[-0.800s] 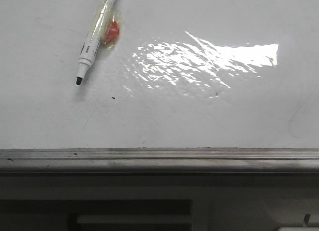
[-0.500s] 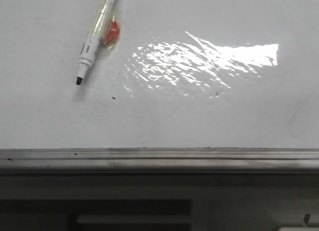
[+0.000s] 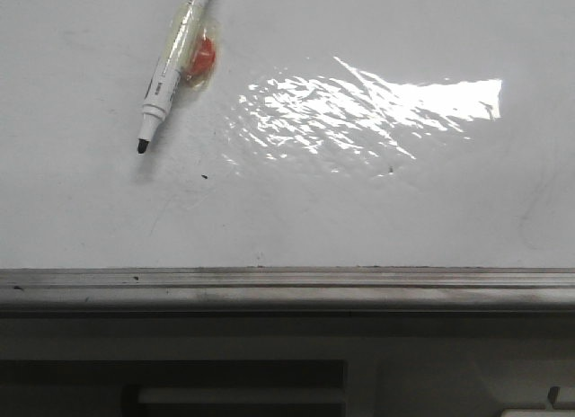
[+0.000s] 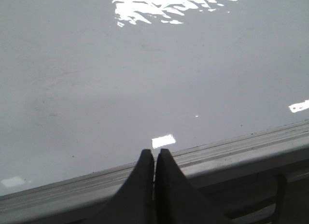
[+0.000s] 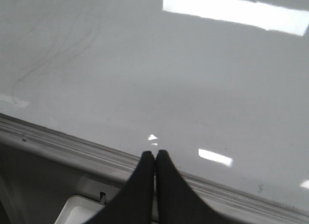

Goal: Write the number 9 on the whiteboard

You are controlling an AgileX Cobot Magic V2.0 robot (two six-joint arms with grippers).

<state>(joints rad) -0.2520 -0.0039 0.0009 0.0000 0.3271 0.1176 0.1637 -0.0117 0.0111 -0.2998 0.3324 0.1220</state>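
Observation:
The whiteboard (image 3: 359,210) is a glossy white board with rippled glare and a grey edge rail (image 3: 287,278). No number 9 shows on it. A white marker (image 3: 169,68) with a black tip lies uncapped at the board's far left, taped over an orange piece (image 3: 201,57). Neither gripper appears in the front view. My left gripper (image 4: 154,151) is shut and empty over the rail (image 4: 217,154). In its own wrist view my right gripper (image 5: 155,153) is also shut and empty, above the rail (image 5: 72,149), with the board (image 5: 145,79) beyond it.
A few dark specks (image 3: 205,175) and faint smudge lines (image 5: 53,55) mark the board. Below the rail sits a dark frame with a slot (image 3: 243,381). A white box corner (image 5: 79,209) shows under the right gripper.

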